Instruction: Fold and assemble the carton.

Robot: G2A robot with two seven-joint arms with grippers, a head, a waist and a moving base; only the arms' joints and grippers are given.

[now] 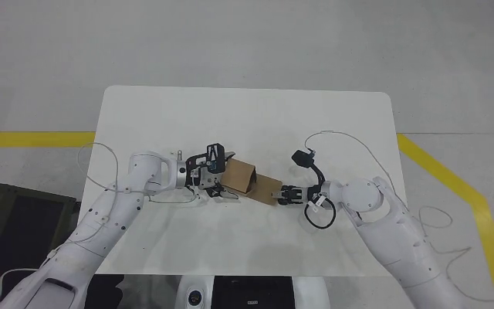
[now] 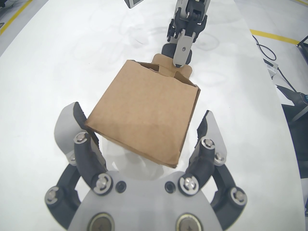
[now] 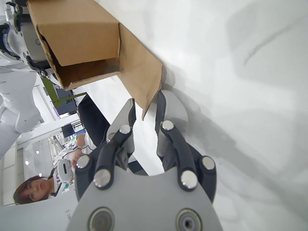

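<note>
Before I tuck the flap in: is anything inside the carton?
Through the open end of the carton, the right wrist view shows only bare cardboard walls, with nothing loose in the part that shows. The deeper interior toward the far end is covered by the carton's own panels.

White rectangular surface with rounded corners (image 1: 247, 116), matte. It carries a brown cardboard carton (image 1: 247, 179), partly folded, near the middle and a bit toward the robot's edge. One open carton flap reaches down to the surface; unclear if the body lies flat. Faint grey scuff marks (image 2: 134, 37) beyond it.
</note>
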